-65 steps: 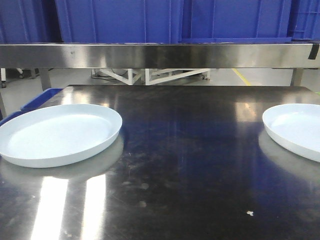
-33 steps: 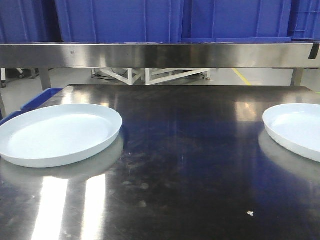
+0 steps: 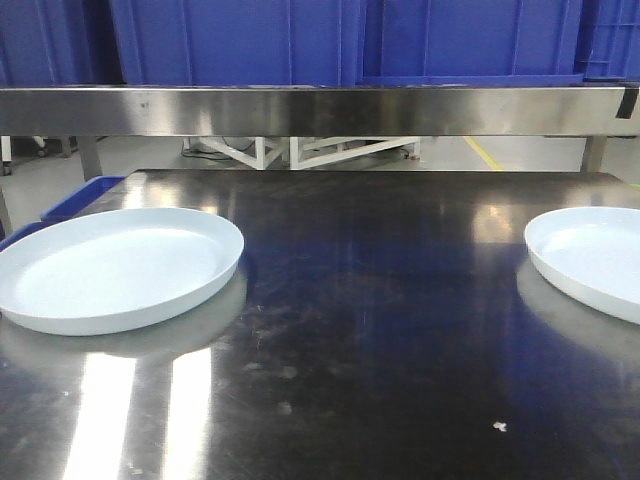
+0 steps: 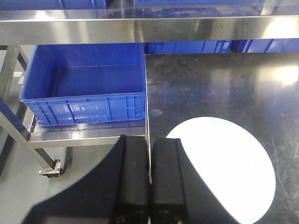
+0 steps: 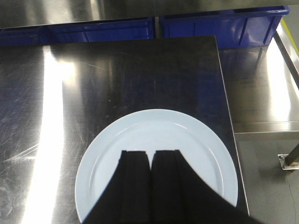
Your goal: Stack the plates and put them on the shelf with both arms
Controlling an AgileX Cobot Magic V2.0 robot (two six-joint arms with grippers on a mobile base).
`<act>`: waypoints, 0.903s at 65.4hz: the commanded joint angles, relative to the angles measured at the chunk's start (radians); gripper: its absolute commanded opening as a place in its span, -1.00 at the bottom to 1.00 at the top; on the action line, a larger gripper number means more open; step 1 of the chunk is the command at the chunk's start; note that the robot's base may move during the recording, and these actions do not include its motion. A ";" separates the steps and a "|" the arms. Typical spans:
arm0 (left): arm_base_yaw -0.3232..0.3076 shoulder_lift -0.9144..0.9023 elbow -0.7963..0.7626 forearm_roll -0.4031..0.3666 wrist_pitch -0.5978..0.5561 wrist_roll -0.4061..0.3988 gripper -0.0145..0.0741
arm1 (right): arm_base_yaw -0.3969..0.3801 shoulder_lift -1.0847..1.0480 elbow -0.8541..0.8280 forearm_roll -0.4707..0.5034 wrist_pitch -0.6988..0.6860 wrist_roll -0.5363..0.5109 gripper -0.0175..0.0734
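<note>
Pale plates [image 3: 120, 270]: 1 beneath right pincer [image 5: 150, 153], 1 beside left pincer [image 4: 149, 140], both pincers pressed together.

Left jaws and right jaws both black, closed tip to tip, empty, angled forward and down.

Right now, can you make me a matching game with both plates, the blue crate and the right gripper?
Things:
1 left plate
2 right plate
3 blue crate
4 right gripper

Places or states:
A near the right edge of the table
B shut, over a plate
C near the table's left edge
D empty, beside the table, lower down

Pairs: 1-C, 2-A, 3-D, 4-B
</note>
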 commanded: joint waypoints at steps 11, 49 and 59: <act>-0.002 -0.002 -0.040 -0.013 -0.087 0.007 -0.08 | -0.003 -0.006 -0.039 -0.010 -0.061 -0.009 0.67; -0.002 0.330 -0.040 -0.218 -0.165 0.005 0.60 | -0.003 -0.006 -0.039 -0.009 -0.058 -0.008 0.75; -0.002 0.441 -0.040 -0.220 -0.190 0.005 0.60 | -0.003 -0.006 -0.039 -0.009 -0.057 -0.008 0.75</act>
